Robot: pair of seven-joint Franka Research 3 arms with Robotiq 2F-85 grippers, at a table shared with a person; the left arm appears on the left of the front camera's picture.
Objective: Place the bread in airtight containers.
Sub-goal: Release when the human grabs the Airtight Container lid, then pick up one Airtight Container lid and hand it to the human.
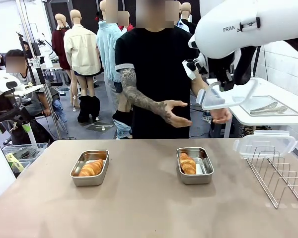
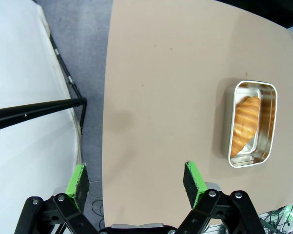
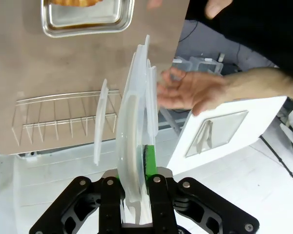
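Right claw is clamped on one edge of a clear lid, carried high past the far right of the table, well above the boxes. I read the edge grip as leaving the lid's face free to go down flat on a rim. A person's hand is open just beside the lid, not touching it as far as I can tell; could be a handover or a guide, can't say which. Bread is already in: left croissant lies in the left container and right croissant in the right container, both boxes uncovered, well apart, mid-table. A second lid rests on the far end of the wire rack at the right, presumably staged for the other box. Left claw is wide open and empty, hanging over bare table by the left edge, clear of the left container, so it's out of the way. Lidding looks like the remaining work; lining up corners will be the fiddly part.
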